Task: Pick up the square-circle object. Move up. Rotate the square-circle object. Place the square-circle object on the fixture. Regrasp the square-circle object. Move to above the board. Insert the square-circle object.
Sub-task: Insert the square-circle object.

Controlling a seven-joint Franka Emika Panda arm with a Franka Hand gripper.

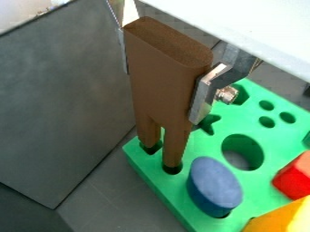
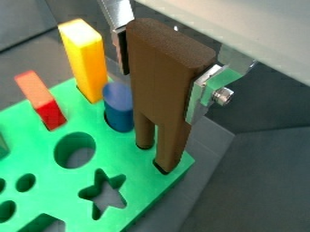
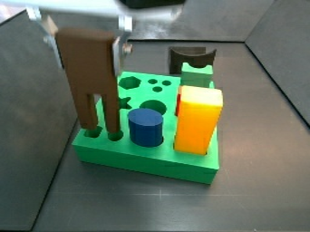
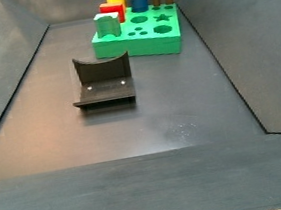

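Dark grey floor and walls surround the board (image 3: 145,149); gripper (image 2: 164,68) clamps the square-circle object (image 2: 161,91) upright just above it.

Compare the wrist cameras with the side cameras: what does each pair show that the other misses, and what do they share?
Only the wrist views show up close the gripper, its silver fingers clamped on the thick end of the square-circle object.

Only the side views show the fixture, standing on the floor apart from the board with nothing on it.

Both show the square-circle object upright with its narrow end down at the board, beside the blue cylinder and the yellow block.
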